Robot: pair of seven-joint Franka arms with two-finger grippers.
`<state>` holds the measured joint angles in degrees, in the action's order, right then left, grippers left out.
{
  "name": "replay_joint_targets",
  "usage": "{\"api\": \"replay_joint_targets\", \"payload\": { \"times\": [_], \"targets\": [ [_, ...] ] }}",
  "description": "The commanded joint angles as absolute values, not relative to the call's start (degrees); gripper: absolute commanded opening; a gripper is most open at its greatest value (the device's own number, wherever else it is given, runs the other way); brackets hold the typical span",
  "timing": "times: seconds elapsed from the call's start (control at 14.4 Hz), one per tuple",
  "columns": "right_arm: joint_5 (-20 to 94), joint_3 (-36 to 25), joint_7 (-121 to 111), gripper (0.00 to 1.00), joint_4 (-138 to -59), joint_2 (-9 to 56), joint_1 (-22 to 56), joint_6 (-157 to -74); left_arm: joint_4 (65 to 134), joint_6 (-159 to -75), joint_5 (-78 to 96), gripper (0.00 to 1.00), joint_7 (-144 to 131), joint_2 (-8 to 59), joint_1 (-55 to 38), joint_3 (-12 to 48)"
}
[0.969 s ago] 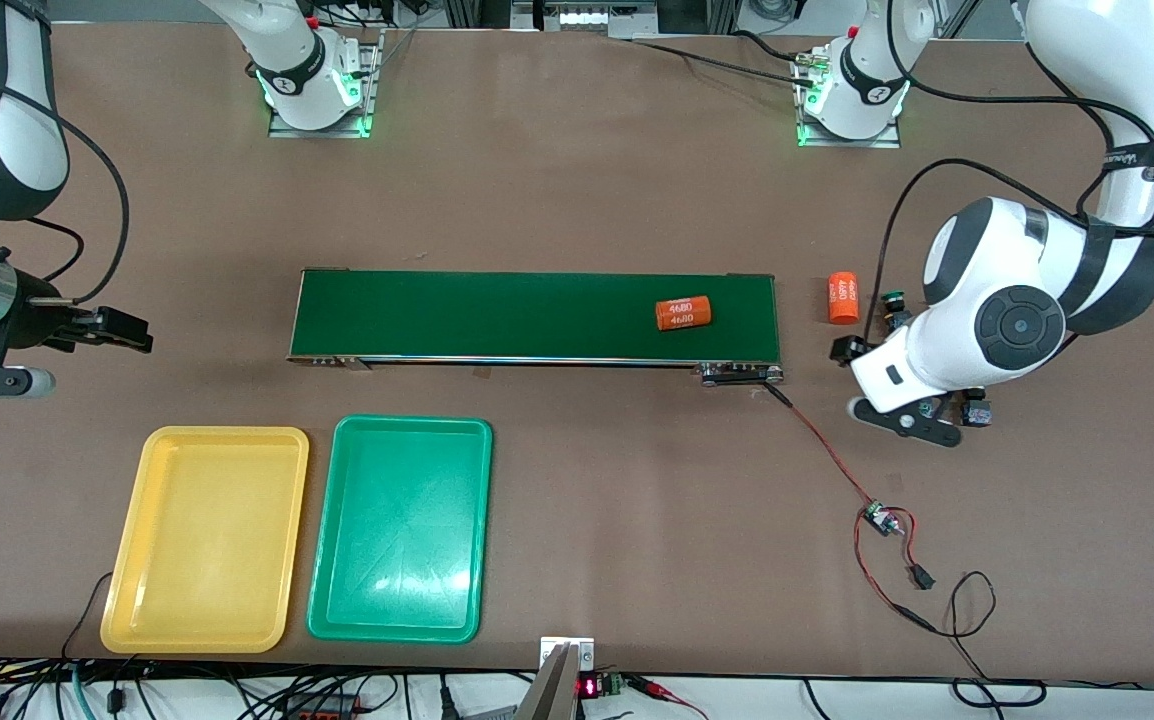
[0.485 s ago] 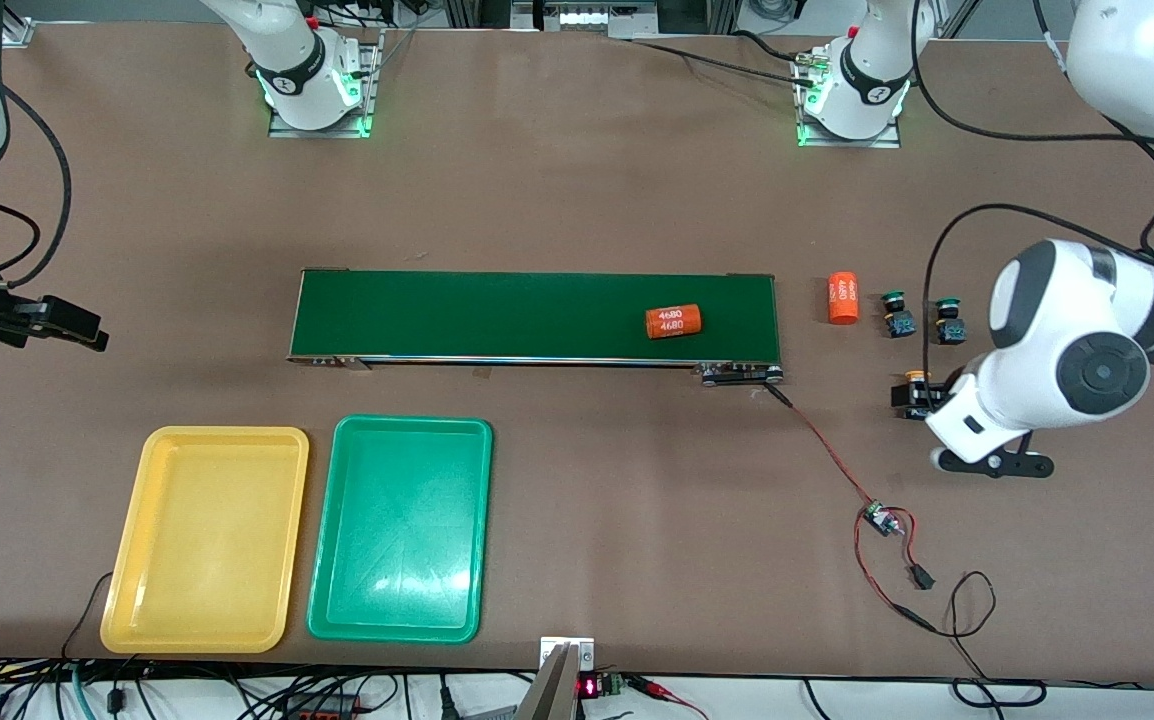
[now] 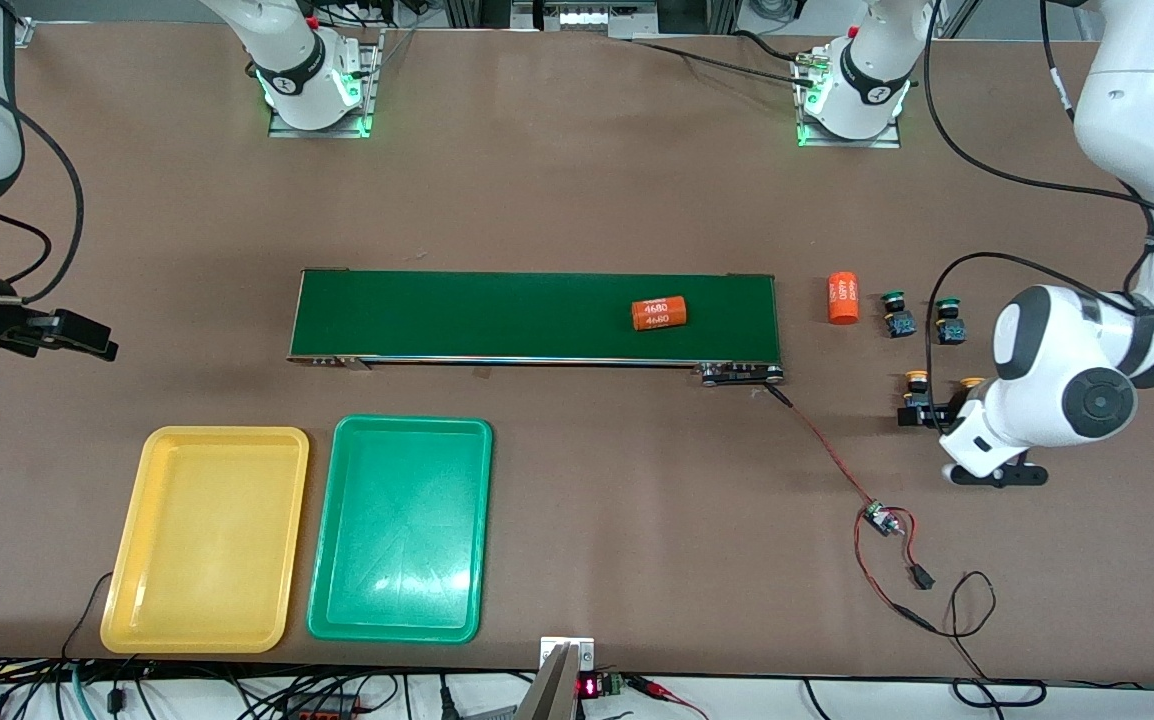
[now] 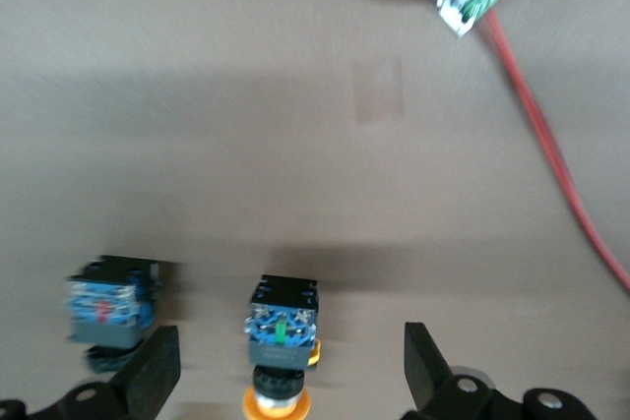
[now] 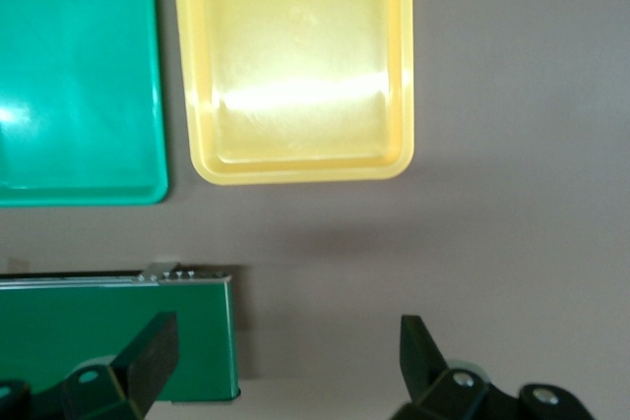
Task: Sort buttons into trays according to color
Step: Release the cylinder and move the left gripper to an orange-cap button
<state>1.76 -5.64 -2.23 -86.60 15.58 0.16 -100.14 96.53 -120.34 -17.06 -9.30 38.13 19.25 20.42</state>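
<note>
Since the earlier frames the left gripper (image 4: 285, 376) has swung off the green buttons (image 3: 896, 312) and now hangs over the yellow buttons (image 3: 915, 397) at the frame's right edge, while the orange cylinder (image 3: 659, 313) has ridden along the belt (image 3: 497, 315). Four buttons stand in two pairs, black-and-blue bodies under round caps, none sorted. Both trays, yellow (image 3: 205, 538) and green (image 3: 400, 528), sit empty at lower left. Step in hand: the first pick. Left fingers gape wide around one yellow button (image 4: 283, 333), holding nothing; next comes descent and closing. At the left edge the right gripper (image 5: 285, 371) waits, fingers spread, empty.
</note>
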Motion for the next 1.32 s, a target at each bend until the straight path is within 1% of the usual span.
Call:
{"api": "replay_joint_targets", "payload": {
  "times": [0.0,0.14,0.21,0.35,0.42,0.62,0.76,0.97,1.11,1.25],
  "targets": [
    [2.72,-5.45,-1.58,1.0,-85.7,15.56,-1.66,-96.08,101.33,-121.99,-18.9,1.0,-9.05,36.83,19.86,21.27],
    [4.21,-5.19,-1.5,1.0,-85.43,16.26,-1.93,-98.6,103.52,-122.08,-18.9,0.97,-9.05,36.91,19.95,21.27],
    [5.61,-5.27,-1.49,1.0,-85.43,16.61,-1.85,-99.66,104.14,-122.25,-18.9,0.94,-9.05,37.0,20.47,21.36],
    [5.8,-5.45,-2.28,1.0,-85.96,18.1,-2.11,-98.97,104.06,-122.69,-19.16,0.87,-8.18,37.26,21.0,21.27],
    [6.06,-5.45,-2.37,1.0,-85.61,19.06,-3.24,-99.49,103.98,-122.96,-19.16,0.86,-7.22,37.35,21.35,21.27],
    [6.42,-5.19,-1.93,1.0,-84.47,19.34,-3.26,-100.72,103.97,-123.75,-19.07,0.86,-7.12,37.97,21.62,21.27],
    [4.41,-5.1,-2.02,1.0,-80.7,19.34,-2.38,-100.2,103.8,-123.75,-19.07,0.86,-7.12,37.97,21.62,21.27],
    [2.38,-5.1,-1.93,1.0,-79.9,17.93,-1.93,-100.02,103.54,-123.75,-19.16,0.86,-7.12,38.06,21.62,21.18],
    [2.72,-5.27,-1.76,1.0,-79.98,15.22,-2.11,-97.49,103.54,-123.58,-19.16,0.86,-7.73,37.97,21.62,21.27],
    [2.55,-5.45,2.6,1.0,-79.98,12.41,-2.29,-89.78,103.54,-123.49,-19.07,0.86,-7.91,37.88,21.53,21.27]
  ]
}}
